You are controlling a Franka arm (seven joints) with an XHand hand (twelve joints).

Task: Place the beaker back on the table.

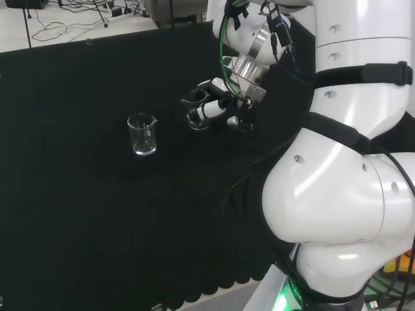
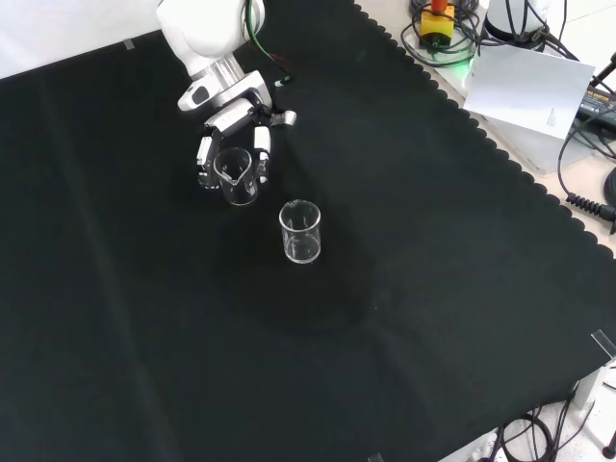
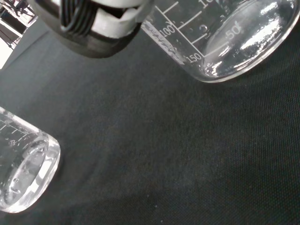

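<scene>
Two clear glass beakers are in view. One beaker [image 2: 238,176] is upright between the curled fingers of the black and white hand [image 2: 231,130], towards the far side of the cloth in the front view. In the head view this held beaker [image 1: 198,111] is just left of the hand [image 1: 220,107]. From the wrist view its graduated wall and base [image 3: 225,42] are close, beside a finger [image 3: 93,23]. I cannot tell whether its base touches the cloth. The second beaker [image 2: 300,232] [image 1: 142,134] [image 3: 21,173] stands free on the cloth a short way off.
The black cloth [image 2: 385,318] ends in a scalloped edge [image 2: 500,154] at the right of the front view, with a white sheet [image 2: 529,87] and cables beyond. The arm's white links [image 1: 337,162] stand at the right of the head view.
</scene>
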